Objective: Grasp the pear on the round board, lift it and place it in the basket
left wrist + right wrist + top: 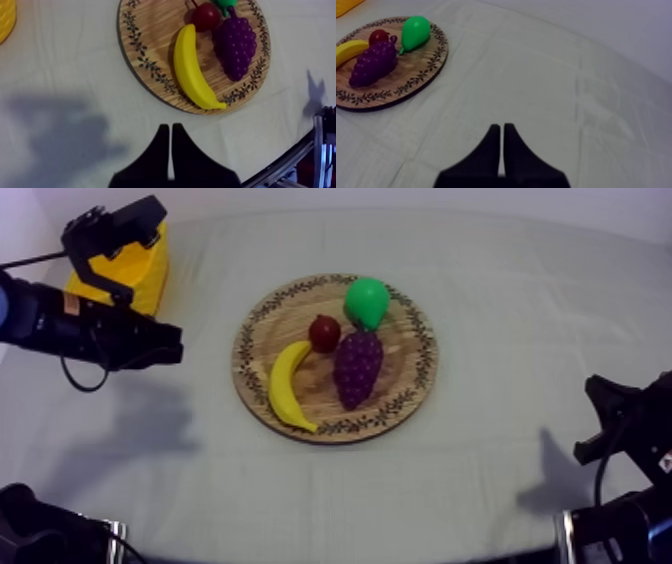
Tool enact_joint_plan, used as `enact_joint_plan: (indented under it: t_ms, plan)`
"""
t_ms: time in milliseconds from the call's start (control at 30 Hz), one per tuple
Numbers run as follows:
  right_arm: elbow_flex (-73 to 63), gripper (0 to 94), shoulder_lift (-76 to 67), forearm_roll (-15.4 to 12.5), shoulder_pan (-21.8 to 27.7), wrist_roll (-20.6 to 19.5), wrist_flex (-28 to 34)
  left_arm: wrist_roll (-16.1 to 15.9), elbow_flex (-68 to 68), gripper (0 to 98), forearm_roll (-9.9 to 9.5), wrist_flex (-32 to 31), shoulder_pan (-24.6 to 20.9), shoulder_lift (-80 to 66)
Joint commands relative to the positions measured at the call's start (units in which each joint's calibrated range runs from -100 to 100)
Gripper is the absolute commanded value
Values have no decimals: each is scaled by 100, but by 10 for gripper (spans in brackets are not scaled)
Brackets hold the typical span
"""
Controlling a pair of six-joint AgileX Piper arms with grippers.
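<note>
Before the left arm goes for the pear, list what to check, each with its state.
1. Pear on the wooden board: ok, near its rim.
2. Left hand open for the grasp: not ok, fingers together, holding nothing.
3. Room around the pear: cannot tell; grapes and small red fruit lie close beside it.
4. Yellow basket in place: ok, at the left side of the cloth; whether its inside is free, cannot tell.
5. Right hand out of the way: ok, shut over bare cloth, apart from the board.
</note>
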Motion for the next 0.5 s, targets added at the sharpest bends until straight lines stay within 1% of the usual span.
enact_joint_plan:
  t_ms: [0, 133, 467]
  plan:
    - [-5, 4, -4, -1, -1, -2, 2, 138, -619, 0, -63, 220, 35, 567]
    - [-5, 4, -4, -1, -1, -1, 2, 435, -1452, 0, -247, 683, 165, 1108]
    - [-5, 4, -4, -1, -1, -1, 2, 1013, -3233, 0, -583, 1487, 484, 2240]
